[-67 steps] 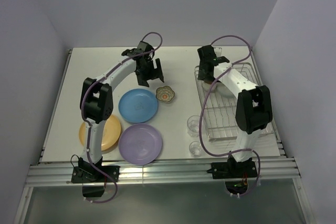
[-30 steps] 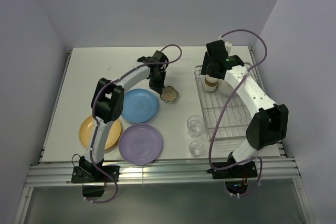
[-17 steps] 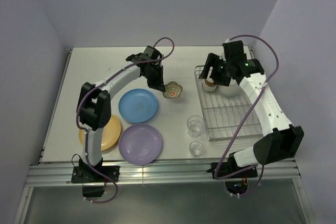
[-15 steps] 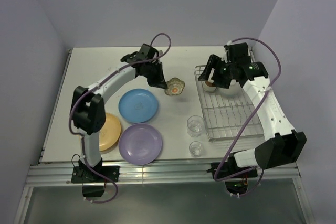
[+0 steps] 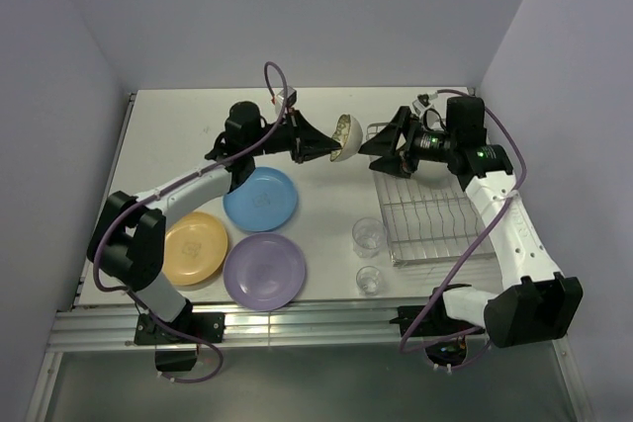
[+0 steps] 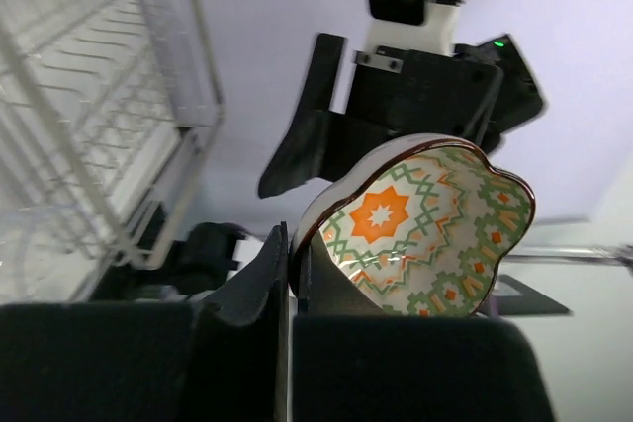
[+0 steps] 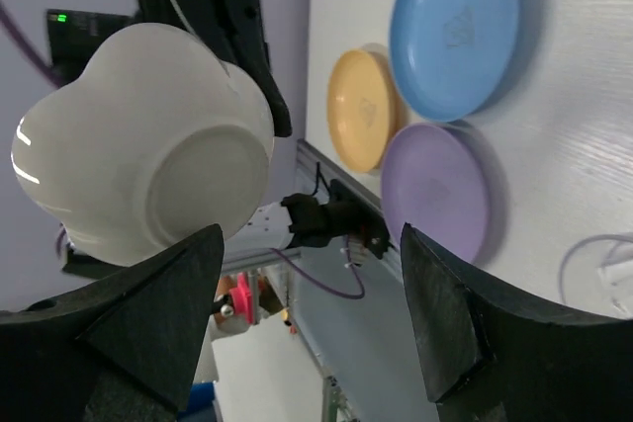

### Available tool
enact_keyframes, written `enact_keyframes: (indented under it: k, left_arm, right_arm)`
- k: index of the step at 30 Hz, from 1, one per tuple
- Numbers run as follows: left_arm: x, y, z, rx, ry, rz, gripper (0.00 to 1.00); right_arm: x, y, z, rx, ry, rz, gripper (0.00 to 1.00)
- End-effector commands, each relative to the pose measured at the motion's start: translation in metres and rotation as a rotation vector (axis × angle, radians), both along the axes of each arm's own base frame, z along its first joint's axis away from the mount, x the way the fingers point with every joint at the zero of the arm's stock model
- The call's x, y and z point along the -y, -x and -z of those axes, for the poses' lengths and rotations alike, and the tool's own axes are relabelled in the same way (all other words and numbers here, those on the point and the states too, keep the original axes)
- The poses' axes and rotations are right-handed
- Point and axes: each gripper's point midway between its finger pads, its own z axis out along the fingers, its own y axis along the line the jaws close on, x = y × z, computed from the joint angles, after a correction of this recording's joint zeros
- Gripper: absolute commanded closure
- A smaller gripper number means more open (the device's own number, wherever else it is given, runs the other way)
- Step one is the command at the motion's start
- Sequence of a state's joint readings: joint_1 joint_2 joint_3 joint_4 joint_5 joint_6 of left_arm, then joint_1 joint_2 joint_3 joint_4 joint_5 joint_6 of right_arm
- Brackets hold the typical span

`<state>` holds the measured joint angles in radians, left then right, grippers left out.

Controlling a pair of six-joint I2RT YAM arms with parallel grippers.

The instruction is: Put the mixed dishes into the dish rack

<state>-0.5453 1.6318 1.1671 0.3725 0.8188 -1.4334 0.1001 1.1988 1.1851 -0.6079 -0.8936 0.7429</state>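
**Up off the table (image 5: pixel 178 135) comes the floral bowl (image 5: pixel 345 131), pinched in your left claw (image 5: pixel 333 149)**

Top view: your left claw has swung up from the tabletop and now carries the floral bowl in the air, tipped on its side just past its fingertips. Your right claw (image 5: pixel 382 153) has left the far end of the dish rack (image 5: pixel 435 226) and faces the bowl, close but apart. Below the left claw, the blue plate (image 5: pixel 260 199), orange-yellow plate (image 5: pixel 196 247), purple plate (image 5: pixel 265 271) and two clear glasses (image 5: pixel 368 235) lie where they did.

Left wrist view: the left claw's jaws are pressed together on the bowl's rim, one finger inside and one outside. The patterned inside (image 6: pixel 425 234) faces the camera. The right claw (image 6: pixel 396 135) stands just beyond it, with the rack (image 6: pixel 99 145) off to one side.

Right wrist view: your right claw (image 7: pixel 307 333) is spread wide and pinches nothing. The bowl's plain white underside (image 7: pixel 148 160) hangs ahead of it, off toward one finger and not yet between the pads.

The bowl looks glazed, stiff and light, so it is probably slick and easy to chip. If you hand it over, take the free rim opposite the left claw's pinch, one pad inside and one outside. Avoid squeezing across the round belly.
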Motion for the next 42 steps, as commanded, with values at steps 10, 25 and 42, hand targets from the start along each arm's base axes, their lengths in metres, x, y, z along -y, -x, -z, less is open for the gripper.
enact_keyframes:
  k: [10,25,42]
  left_arm:
    - [0.001,0.023,-0.07,0.001,0.363,0.072,1.0]
    - [0.032,0.002,-0.04,-0.037,0.05,-0.017,1.0]
    - [0.033,0.003,-0.032,0.024,-0.061,-0.03,1.0]
  right_arm:
    - [-0.01,0.019,-0.082,0.173,-0.159,-0.065,0.22]
    - [-0.006,0.023,-0.108,0.287,-0.023,0.002,0.24]
    - [0.02,-0.002,-0.068,0.26,0.281,0.128,0.31]
